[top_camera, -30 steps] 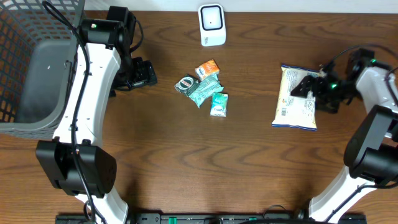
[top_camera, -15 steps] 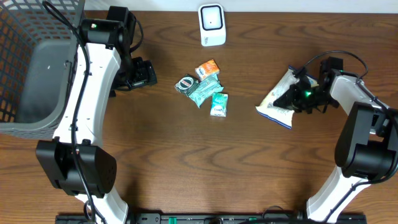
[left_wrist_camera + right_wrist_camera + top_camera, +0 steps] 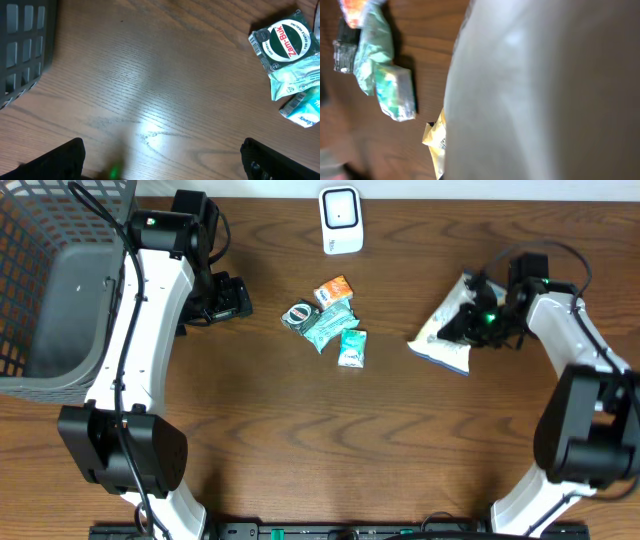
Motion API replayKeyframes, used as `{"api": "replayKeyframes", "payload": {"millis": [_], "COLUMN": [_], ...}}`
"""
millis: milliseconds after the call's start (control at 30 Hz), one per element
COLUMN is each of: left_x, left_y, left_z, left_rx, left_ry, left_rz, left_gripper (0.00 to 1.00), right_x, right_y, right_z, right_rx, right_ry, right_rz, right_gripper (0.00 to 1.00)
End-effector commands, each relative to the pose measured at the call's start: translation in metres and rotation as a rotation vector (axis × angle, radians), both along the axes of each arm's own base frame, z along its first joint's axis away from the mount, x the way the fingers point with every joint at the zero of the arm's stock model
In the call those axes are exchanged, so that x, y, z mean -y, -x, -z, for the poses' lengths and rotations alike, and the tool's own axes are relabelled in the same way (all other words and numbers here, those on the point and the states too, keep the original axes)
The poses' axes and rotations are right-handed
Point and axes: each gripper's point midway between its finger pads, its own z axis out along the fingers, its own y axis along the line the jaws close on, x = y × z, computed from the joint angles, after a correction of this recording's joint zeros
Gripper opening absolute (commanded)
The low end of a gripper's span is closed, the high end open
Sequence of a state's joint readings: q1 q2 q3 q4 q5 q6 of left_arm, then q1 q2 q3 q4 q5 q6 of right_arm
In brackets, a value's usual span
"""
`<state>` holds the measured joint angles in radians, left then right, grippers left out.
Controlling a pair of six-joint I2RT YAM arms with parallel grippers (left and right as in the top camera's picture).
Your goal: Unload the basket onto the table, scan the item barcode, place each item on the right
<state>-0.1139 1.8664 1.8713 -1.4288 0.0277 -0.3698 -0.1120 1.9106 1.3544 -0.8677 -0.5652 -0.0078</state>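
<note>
The right gripper (image 3: 470, 325) is clamped tight on the bag (image 3: 436, 345). It pinches the bag around its middle, so the bag hangs tilted over the right side of the table (image 3: 400, 450); whether its low corner touches the wood I cannot tell. The pick-up, step 1, looks done.

The scanner (image 3: 341, 220) stands at the far edge, well apart from the bag, and nothing faces it. I judge that 2 steps are left: carry the bag over, then turn its barcode side to the scanner's window. (The right wrist view is nearly filled by the bag, too close and blurred to find a barcode.)

The left gripper (image 3: 162, 147) has its jaws wide and holds nothing, hovering over bare wood. The packets (image 3: 328, 322) lie untouched between basket (image 3: 40, 370) and bag.
</note>
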Motion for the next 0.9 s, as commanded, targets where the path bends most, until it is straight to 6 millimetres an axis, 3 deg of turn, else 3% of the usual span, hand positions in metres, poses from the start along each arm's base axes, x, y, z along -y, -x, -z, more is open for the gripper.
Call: {"api": "replayKeyframes", "payload": {"millis": [0,300,400,633,867], "left_x": [0.000,0.000,0.000,0.000,0.000], "left_y": [0.002,0.002,0.002,0.002,0.002], "left_z": [-0.005,-0.005,-0.005,-0.005,-0.005], "left_rx": [0.012,0.012,0.012,0.012,0.012], "left_ry": [0.004,0.004,0.004,0.004,0.004], "left_rz": [-0.006,-0.006,-0.006,-0.006,-0.006], "left_gripper": [0.98,0.98,0.98,0.98,0.98], "right_x": [0.002,-0.017,-0.012,-0.025,0.002], "right_y": [-0.014,-0.007,-0.009,-0.004,-0.006], "right_z": [-0.045,-0.048,-0.051,-0.062,-0.080], "right_rx": [0.153,0.204,0.222,0.242,0.269], "right_ry": [0.232,0.576,0.725,0.796,1.045], "right_rz": [-0.020,-0.120,-0.089,-0.116,-0.074], "right_gripper": [0.02,0.01,0.02,0.02,0.01]}}
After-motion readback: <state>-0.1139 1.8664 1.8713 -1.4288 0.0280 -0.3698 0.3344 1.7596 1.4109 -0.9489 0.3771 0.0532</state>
